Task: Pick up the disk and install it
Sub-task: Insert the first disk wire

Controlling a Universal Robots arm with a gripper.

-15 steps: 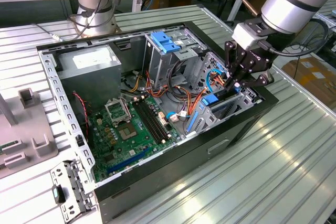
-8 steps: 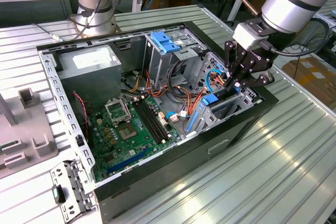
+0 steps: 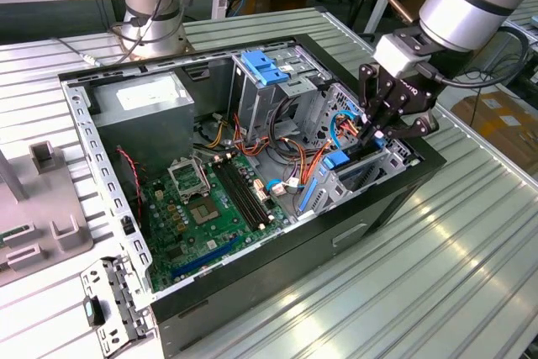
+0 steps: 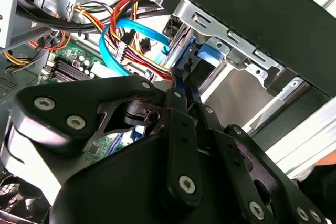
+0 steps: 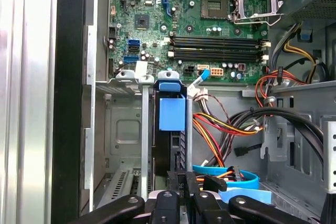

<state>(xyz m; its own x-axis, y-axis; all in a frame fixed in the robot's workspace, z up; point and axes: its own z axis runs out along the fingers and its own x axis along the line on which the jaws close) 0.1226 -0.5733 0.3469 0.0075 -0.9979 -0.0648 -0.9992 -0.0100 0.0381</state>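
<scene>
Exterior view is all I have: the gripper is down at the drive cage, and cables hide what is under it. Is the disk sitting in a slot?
Observer: Yes. In the first wrist view the disk stands on edge in a cage slot, its blue tab toward the motherboard.
Operator: And the gripper?
Observer: In the second wrist view the gripper sits right at the disk's blue carrier edge.
Operator: Cables in that slot?
Observer: No. The light-blue cable and the orange wires lie beside the disk.
</scene>
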